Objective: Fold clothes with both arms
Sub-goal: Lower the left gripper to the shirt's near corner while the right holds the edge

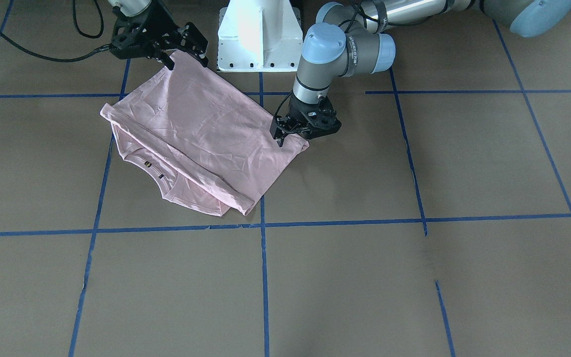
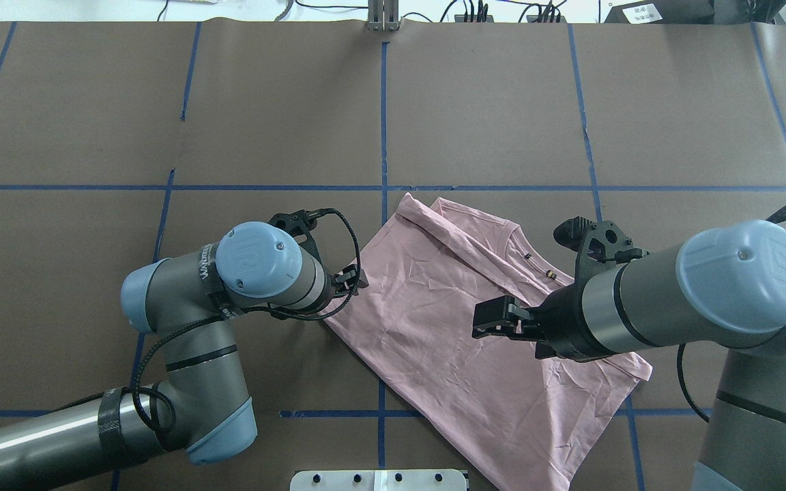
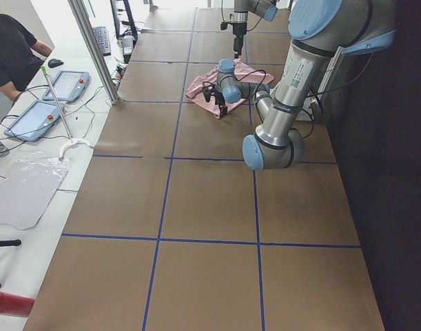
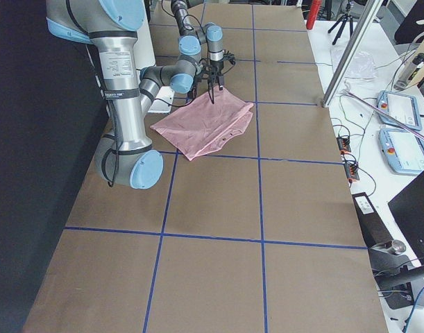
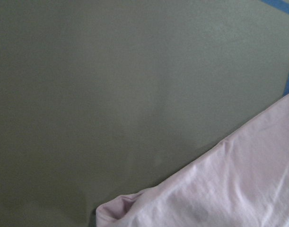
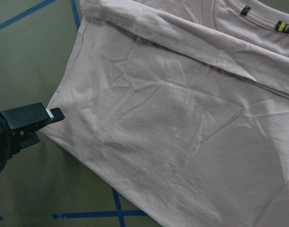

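The pale pink T-shirt (image 1: 201, 129) (image 2: 447, 320) lies flat on the brown table, folded over itself. Its ribbed collar (image 1: 154, 168) (image 6: 258, 14) peeks out from under the top layer. My left gripper (image 1: 283, 139) (image 2: 353, 279) sits low at the shirt's corner on the left-arm side. In the right wrist view one of its fingers (image 6: 30, 118) shows a bare white pad at the cloth's edge, jaws apart. My right gripper (image 1: 185, 57) (image 2: 485, 324) hovers open above the shirt, holding nothing. The left wrist view shows only the shirt's corner (image 5: 239, 189) on the table.
The white pedestal base (image 1: 258, 34) stands right behind the shirt. Blue tape lines (image 1: 263, 277) grid the brown table. A black cable (image 1: 18, 52) loops beside the right arm. A person (image 3: 10, 48) and tablets (image 3: 65, 86) are beyond the table's long edge.
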